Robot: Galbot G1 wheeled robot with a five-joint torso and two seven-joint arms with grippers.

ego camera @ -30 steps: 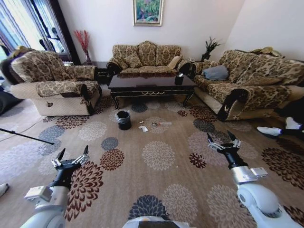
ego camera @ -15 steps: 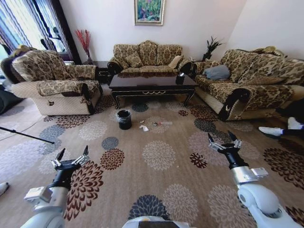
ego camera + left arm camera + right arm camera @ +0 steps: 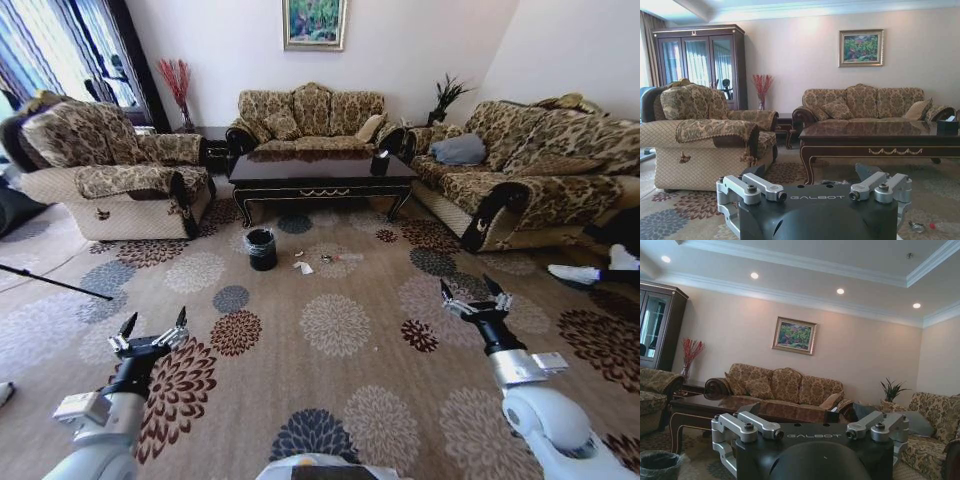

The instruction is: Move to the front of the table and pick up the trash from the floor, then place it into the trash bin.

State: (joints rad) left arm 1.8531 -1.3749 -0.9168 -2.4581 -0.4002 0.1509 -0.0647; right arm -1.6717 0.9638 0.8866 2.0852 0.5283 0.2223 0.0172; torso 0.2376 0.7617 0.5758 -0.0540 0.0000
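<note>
Trash [image 3: 303, 268] lies on the floor [image 3: 330, 400] just in front of the coffee table [image 3: 322, 172], right beside the black trash bin [image 3: 262, 249]. Left gripper [image 3: 152, 333] and right gripper [image 3: 476, 297] both hover spread wide, empty, well short of the trash.

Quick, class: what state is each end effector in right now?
Left end effector: open, holding nothing.
Right end effector: open, holding nothing.
</note>
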